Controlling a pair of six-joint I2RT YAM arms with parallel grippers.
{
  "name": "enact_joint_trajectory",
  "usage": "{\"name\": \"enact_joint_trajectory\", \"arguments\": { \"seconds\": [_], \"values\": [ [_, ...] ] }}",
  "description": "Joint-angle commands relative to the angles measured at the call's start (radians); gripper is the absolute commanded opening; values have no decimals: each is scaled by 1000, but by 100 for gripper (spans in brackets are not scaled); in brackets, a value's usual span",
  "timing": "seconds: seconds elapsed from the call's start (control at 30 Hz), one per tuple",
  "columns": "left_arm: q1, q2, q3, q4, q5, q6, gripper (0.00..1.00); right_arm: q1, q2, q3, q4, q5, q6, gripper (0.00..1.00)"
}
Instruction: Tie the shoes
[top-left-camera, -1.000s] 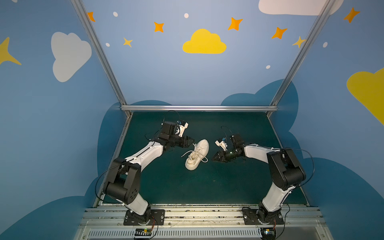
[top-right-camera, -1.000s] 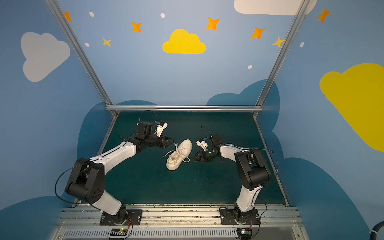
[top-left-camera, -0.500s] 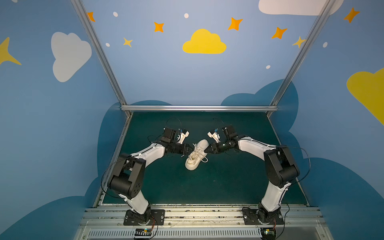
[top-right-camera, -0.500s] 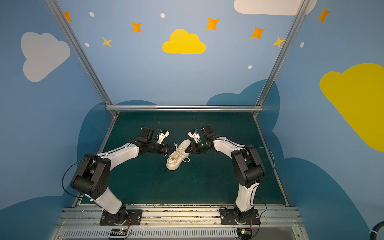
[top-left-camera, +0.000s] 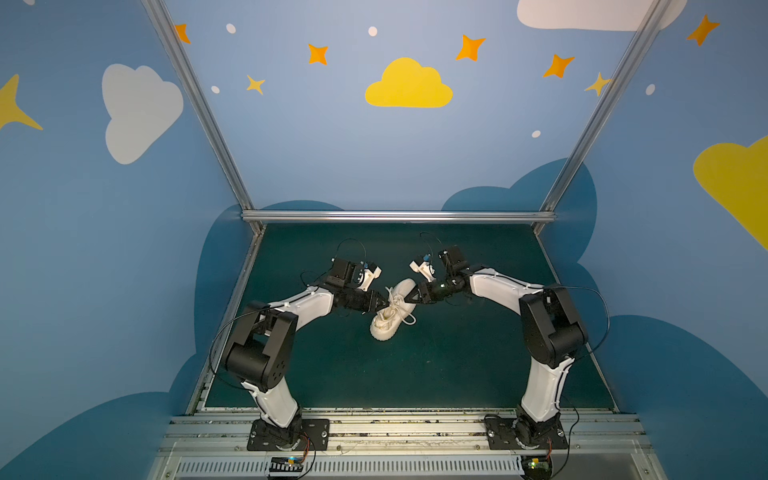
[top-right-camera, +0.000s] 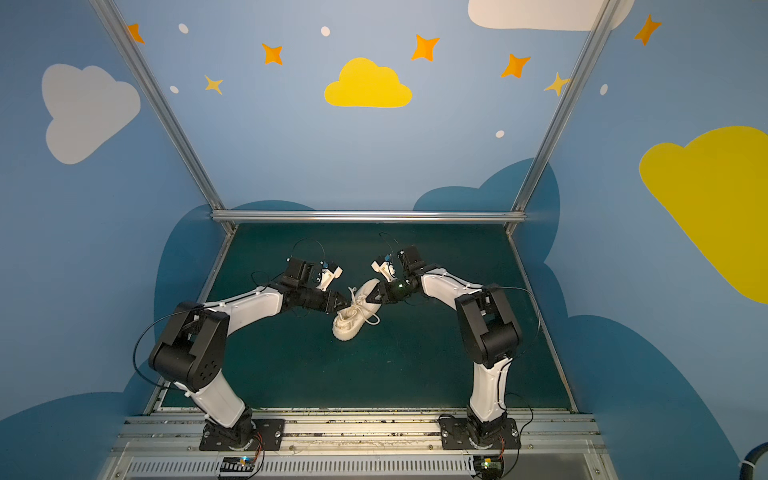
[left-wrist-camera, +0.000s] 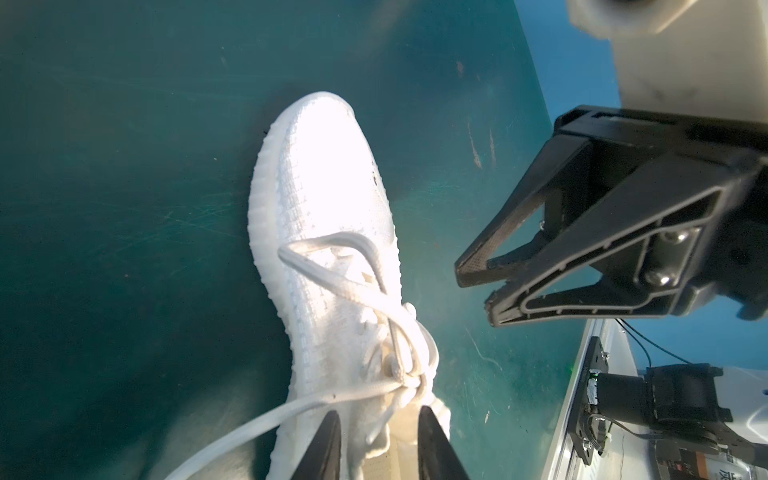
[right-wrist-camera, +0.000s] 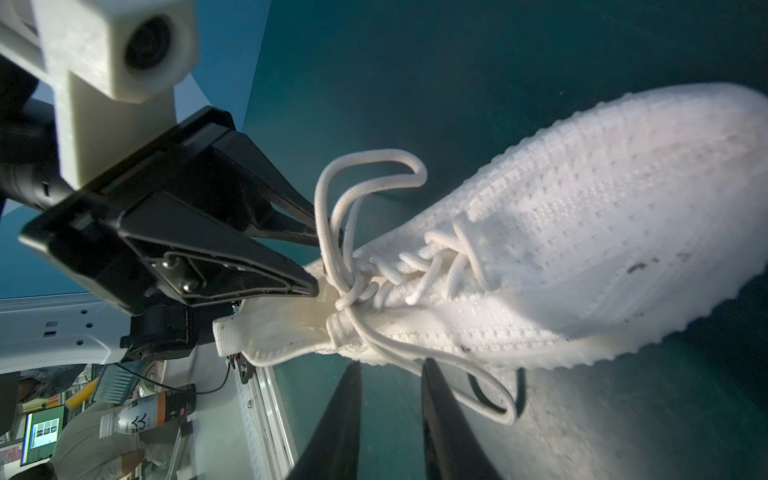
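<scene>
Change since earlier frame: both arms have closed in on the shoe (top-left-camera: 390, 318). The right end effector (top-left-camera: 410, 297), formerly well apart from it, now stands just beside the lacing. The left end effector (top-left-camera: 379, 301) has moved in on the opposite side.
Shoe position: on its sole, mid-surface (top-left-camera: 457, 361), lying diagonally with the toe toward the back wall and the heel toward the arm bases.
Left end effector: jaws apart near the collar. One lace loop (right-wrist-camera: 370, 166) passes right at its fingertips (right-wrist-camera: 291, 282); no clamp is seen.
Right end effector: jaws apart by a narrow gap, with nothing between them. The second loop (right-wrist-camera: 486, 409) lies on the surface just ahead of it.
Progress: the laces (left-wrist-camera: 332, 281) meet in a knot (right-wrist-camera: 349, 297) at the top of the lacing, with two loops standing out. Judged a loose bow, formed but not drawn tight.
Remaining: take a loop in each end effector and pull outward to cinch.
Surroundings: blue painted walls and an aluminium frame (top-left-camera: 395, 216). Nothing else is seen on the surface.
Obstruction: the end effectors face each other closely across the shoe, so there is a collision risk at the knot.
</scene>
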Motion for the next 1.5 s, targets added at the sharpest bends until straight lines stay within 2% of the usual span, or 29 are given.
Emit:
{"name": "enact_joint_trajectory", "arguments": {
  "seconds": [0.0,0.2,0.33,0.63,1.07,1.3,1.47],
  "values": [
    [-2,14,4,10,24,-1,29,11,22,30,-22,-17,-11,26],
    [-3,2,4,19,12,-6,18,27,31,45,-21,-12,-10,28],
    [-2,-9,8,16,7,-6,5,42,40,62,-34,2,-15,31],
    [12,-35,2,16,-1,-8,3,84,59,117,-77,90,-27,33],
    [26,-61,-4,12,-8,-9,3,116,98,175,-108,154,-42,34],
    [38,-80,-17,7,-10,-4,3,129,104,177,-107,184,-39,32],
    [43,-93,-28,1,-9,0,3,132,83,164,-76,166,-17,33]
  ]
}}
